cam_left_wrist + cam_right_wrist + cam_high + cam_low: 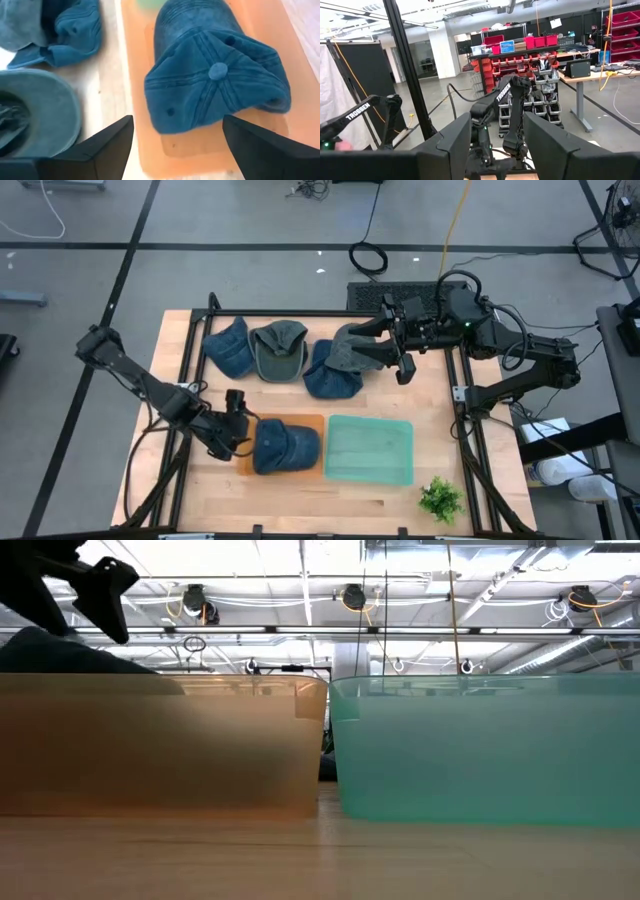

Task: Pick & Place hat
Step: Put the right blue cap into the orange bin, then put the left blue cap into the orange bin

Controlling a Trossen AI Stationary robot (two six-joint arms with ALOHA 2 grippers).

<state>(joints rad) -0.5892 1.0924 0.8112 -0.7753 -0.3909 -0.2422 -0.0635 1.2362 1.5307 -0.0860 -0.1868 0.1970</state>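
Right now I have the left gripper (243, 423) hovering at the 9 o'clock edge of the orange tray (243, 463), fingers (107, 145) spread wide with nothing between them. A blue cap (215, 75) lies crown-up inside that tray, just ahead of the fingertips and clear of them. My right gripper (400, 340) sits raised over the far side of the table, at about 1 o'clock; a grey-green cap (350, 348) lies bunched on the table below it, and its fingers hold nothing. Three more caps lie along the far edge: blue (228, 346), olive (279, 350), blue (330, 376). The teal tray (369, 450) stands beside the orange one, with a small plant (440, 499) at 5 o'clock.
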